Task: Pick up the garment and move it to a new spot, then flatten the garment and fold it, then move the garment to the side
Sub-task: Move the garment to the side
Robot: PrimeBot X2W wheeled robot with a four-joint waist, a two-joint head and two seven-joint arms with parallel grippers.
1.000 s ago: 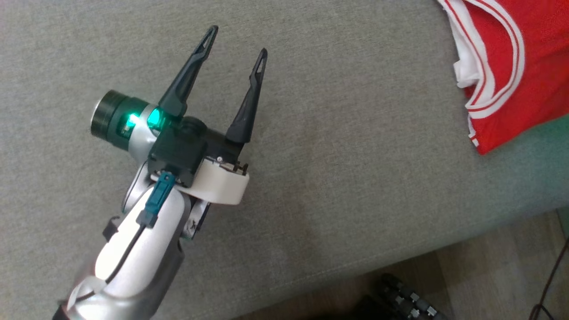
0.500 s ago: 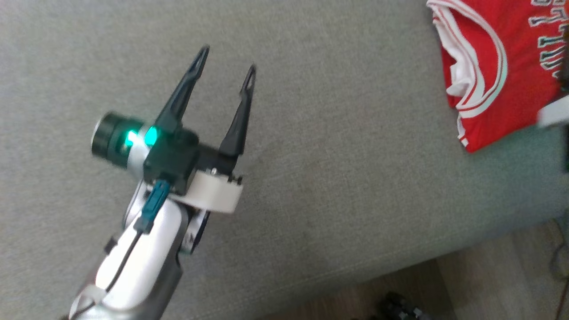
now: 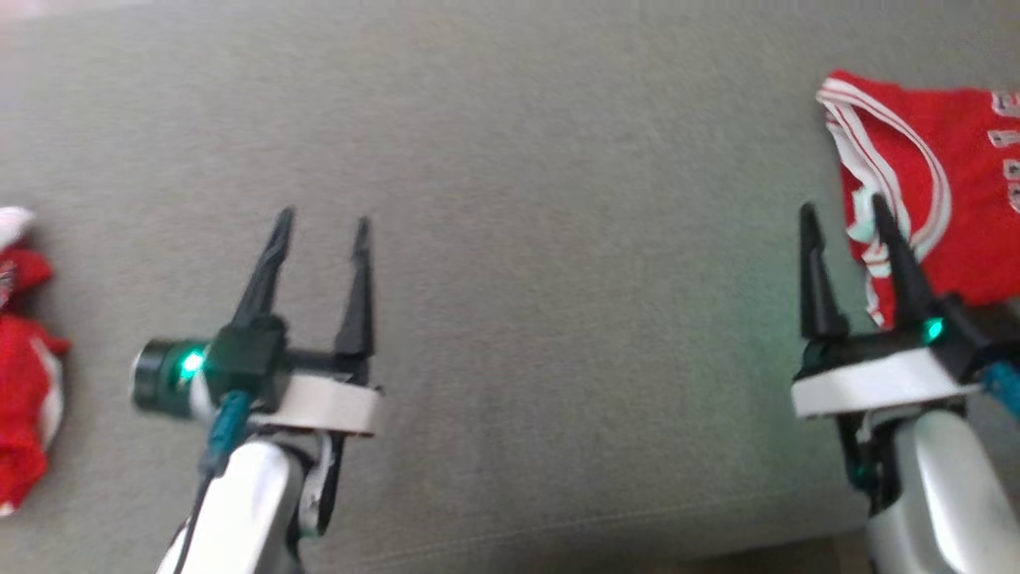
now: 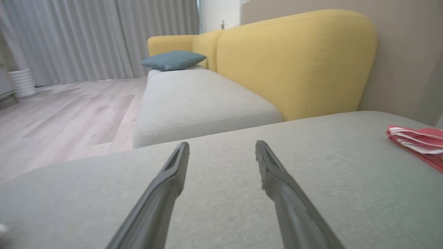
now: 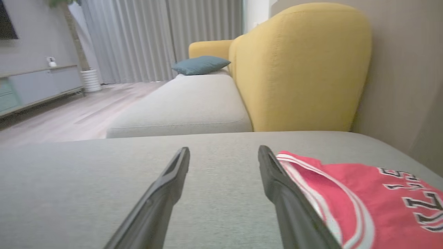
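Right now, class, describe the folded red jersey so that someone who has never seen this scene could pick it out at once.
Start at the wide grey cushion by the yellow sofa back. At its right side, just beyond the right gripper, a red jersey lies folded flat. Its white-striped neckline and lettering set it apart from the crumpled red heap at the far left.

The grey upholstered seat (image 3: 510, 143) carries a folded red garment (image 3: 948, 183) with white trim and lettering, lying flat near its right end. A crumpled red and white cloth (image 3: 24, 375) lies well apart at the far left.
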